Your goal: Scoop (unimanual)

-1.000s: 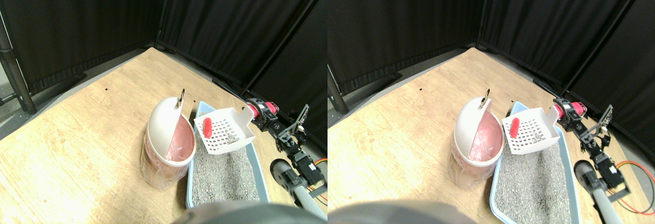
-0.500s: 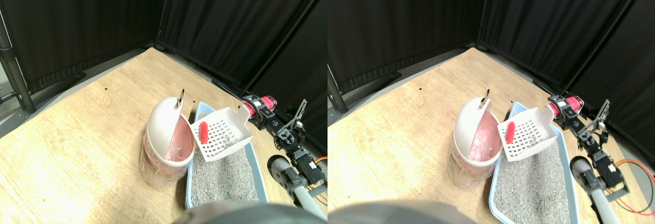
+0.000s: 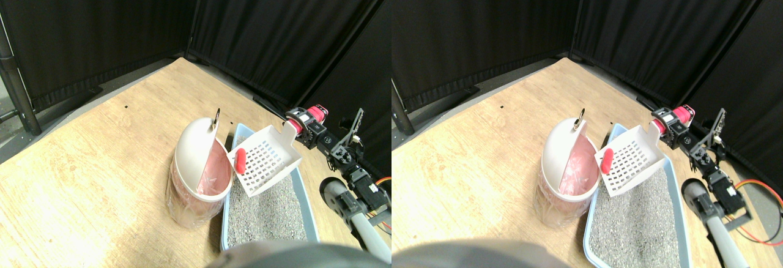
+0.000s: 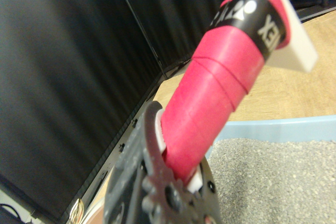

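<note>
There, perforated white scoop (image 3: 264, 161) cradling oblong red piece (image 3: 240, 160)

Black curtains (image 3: 122, 23) behind wood floor (image 3: 92, 158); metal pole (image 3: 15, 90) left.

Black jointed manipulator (image 3: 342, 161), grey tubular leg (image 3: 355, 222), orange cable (image 3: 384, 182)

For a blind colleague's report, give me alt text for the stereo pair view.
A white slotted scoop tilts a red piece toward an open white bin, above a blue litter tray. The right gripper is at its red-wrapped handle.
</note>
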